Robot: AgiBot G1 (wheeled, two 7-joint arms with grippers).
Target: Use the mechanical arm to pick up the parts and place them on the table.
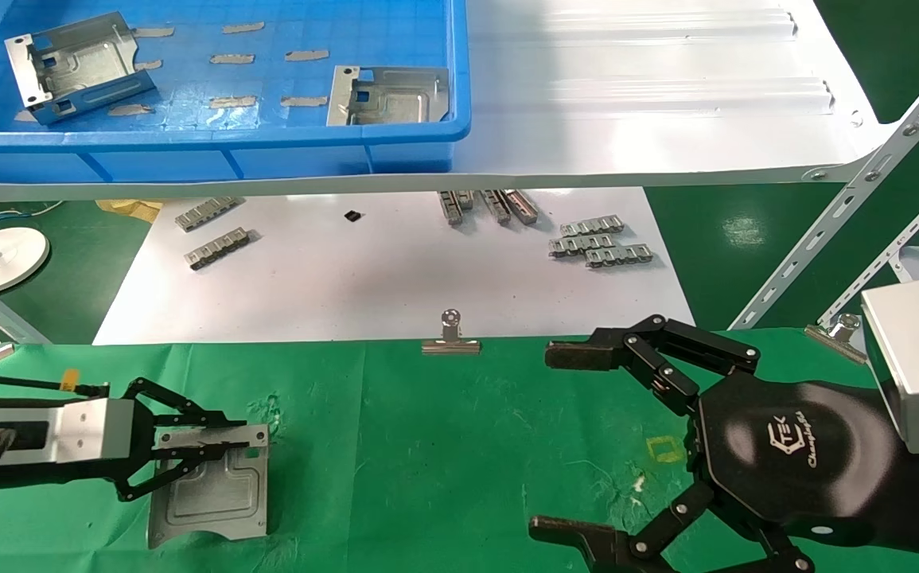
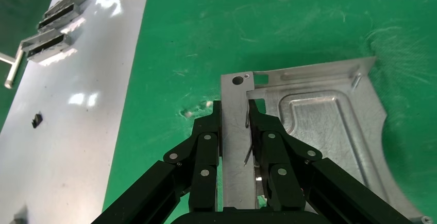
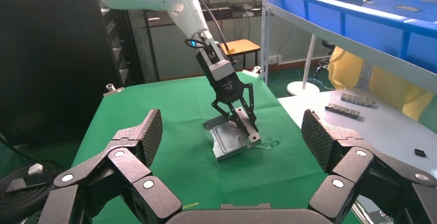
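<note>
Down at the near left of the green counter (image 1: 443,446), the left claw (image 1: 228,450) is clamped on the folded edge of a silvery part (image 1: 212,493). One black finger (image 2: 208,147) sits on each side of that upright flange. The part's flat plate lies on the cloth, its curved edge toward the near side. At the near right, the right claw (image 1: 566,442) hangs above the counter with its fingers spread wide apart, holding nothing; its hexagonal palm shows a white logo. Farther back, on the white shelf (image 1: 666,95), a blue bin (image 1: 268,151) holds two more parts: one at its far left (image 1: 77,68), tilted, and one near its right wall (image 1: 387,95). Beneath the shelf, grey link strips (image 1: 598,243) lie on a white sheet (image 1: 364,278), and a binder clip (image 1: 451,338) grips the counter's far edge.
</note>
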